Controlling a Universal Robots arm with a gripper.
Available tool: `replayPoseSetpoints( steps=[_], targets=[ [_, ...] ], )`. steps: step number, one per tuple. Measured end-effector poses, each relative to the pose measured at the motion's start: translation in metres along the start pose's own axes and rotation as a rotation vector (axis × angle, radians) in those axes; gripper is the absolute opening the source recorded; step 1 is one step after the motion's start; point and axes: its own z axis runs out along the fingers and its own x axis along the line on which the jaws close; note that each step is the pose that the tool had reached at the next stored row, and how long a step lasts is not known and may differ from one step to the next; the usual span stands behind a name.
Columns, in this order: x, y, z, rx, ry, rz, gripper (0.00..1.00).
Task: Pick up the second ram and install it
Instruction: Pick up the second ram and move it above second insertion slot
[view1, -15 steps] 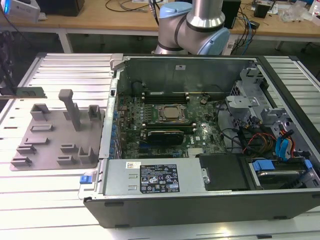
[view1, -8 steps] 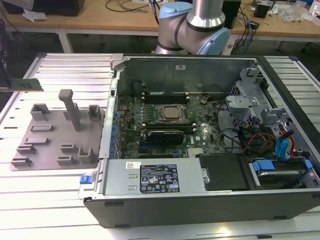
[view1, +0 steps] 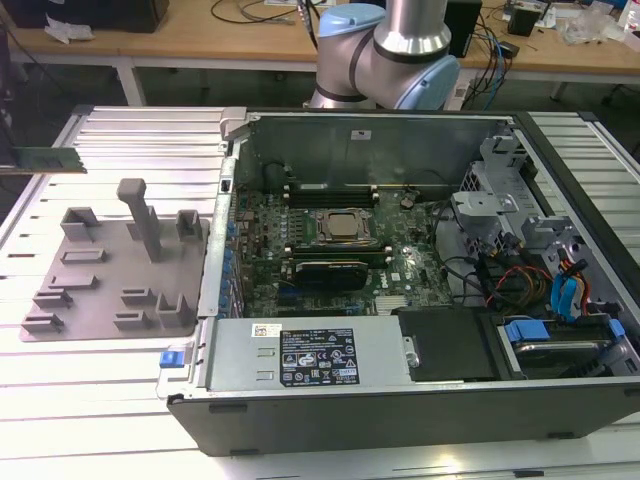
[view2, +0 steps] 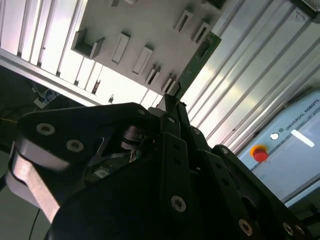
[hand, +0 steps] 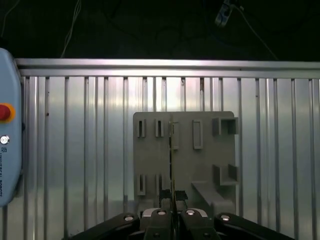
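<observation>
Closest to the lens in both wrist views, the gripper (view2: 171, 97) (hand: 172, 200) is clenched near the middle of the second ram (view2: 197, 57) (hand: 171, 155). The rest of the green stick juts out on both sides of the fingertips. The first wrist view sees the stick edge-on as a thin line over the grey fixture plate (hand: 200, 165), between its rows of slots. The second wrist view shows its green face and square far end. Its height above the plate is hard to judge from either. The exterior view places the second ram (view1: 45, 160) at that view's left edge, seemingly raised clear of the ribbed tabletop (view1: 130, 130) and beyond the fixture plate (view1: 100, 290). An upright post (view1: 133, 205) on the plate stands between the stick and the open computer case (view1: 400, 400), which is well apart with its side wall raised. A pale box with a red button (hand: 5, 112) sits near the tabletop's edge.
</observation>
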Motion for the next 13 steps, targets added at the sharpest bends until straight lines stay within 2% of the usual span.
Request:
replayPoseSetpoints(
  steps=[2,3,5,8,13],
  targets=[
    [0.0000,-0.0089,-0.0002,-0.0003,0.0000,0.000,0.11],
    [-0.0001,-0.0186,-0.0002,-0.0009,0.0000,0.000,0.11],
    [-0.0004,-0.0293,-0.0002,-0.0024,0.0001,0.000,0.11],
    [-0.0017,-0.0563,0.0001,-0.0053,-0.0001,0.000,0.11],
    [-0.0037,-0.0821,0.0005,-0.0081,0.0005,0.000,0.11]
  ],
)
